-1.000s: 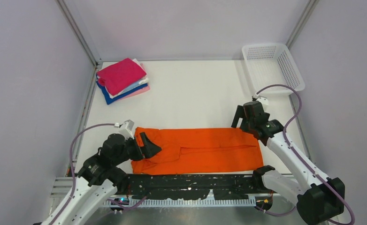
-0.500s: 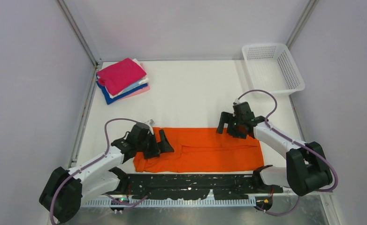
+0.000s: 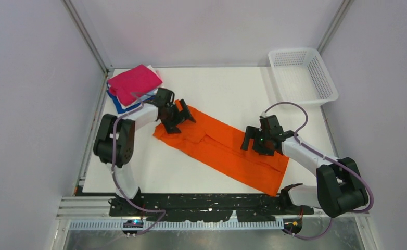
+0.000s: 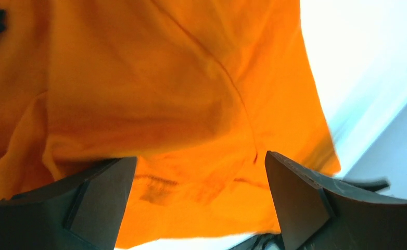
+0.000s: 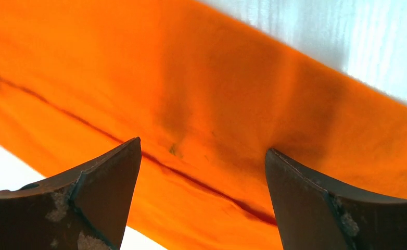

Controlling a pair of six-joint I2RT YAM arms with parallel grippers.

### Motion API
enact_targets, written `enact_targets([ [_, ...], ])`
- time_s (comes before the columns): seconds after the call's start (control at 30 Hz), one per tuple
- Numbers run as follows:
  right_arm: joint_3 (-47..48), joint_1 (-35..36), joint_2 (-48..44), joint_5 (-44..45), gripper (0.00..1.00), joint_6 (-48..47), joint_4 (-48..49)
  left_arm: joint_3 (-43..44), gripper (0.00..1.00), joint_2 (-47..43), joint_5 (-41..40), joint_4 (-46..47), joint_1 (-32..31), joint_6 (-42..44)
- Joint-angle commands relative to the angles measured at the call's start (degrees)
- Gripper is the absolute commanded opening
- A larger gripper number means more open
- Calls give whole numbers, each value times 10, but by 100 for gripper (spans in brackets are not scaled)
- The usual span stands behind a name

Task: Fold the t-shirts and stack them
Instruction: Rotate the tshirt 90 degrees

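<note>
The bright orange t-shirt [image 3: 222,148], folded into a long strip, lies diagonally on the white table from back left to front right. My left gripper [image 3: 179,115] is open with its fingers spread and pressed down on the strip's back-left end, next to the stack; orange cloth [image 4: 180,104] fills the left wrist view between the left gripper's [image 4: 201,164] fingers. My right gripper [image 3: 254,144] is open and rests on the strip's right part; its wrist view shows the right gripper [image 5: 202,151] over the orange cloth [image 5: 217,104], with a fold crease between the fingers. A stack of folded t-shirts [image 3: 135,86], magenta on top, sits at the back left.
A white plastic mesh basket [image 3: 323,78] stands at the back right corner. Grey walls and metal posts close in the table [image 3: 222,99] at the back and sides. A black rail runs along the near edge.
My left arm swung from the front left to the back left, taking the shirt's left end with it, so the strip turned from level to diagonal. The right gripper moved down and a little to the left.
</note>
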Motion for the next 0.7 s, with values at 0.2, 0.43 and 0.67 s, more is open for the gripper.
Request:
enact_targets([
  [0.2, -12, 89, 45, -126, 95, 6, 69, 628, 100, 400, 98, -282, 10, 55],
  [0.43, 27, 186, 103, -159, 95, 31, 108, 677, 100, 472, 195, -24, -16, -149],
  [0.67, 59, 225, 117, -154, 95, 38, 117, 751, 99, 538, 118, 74, -49, -268],
])
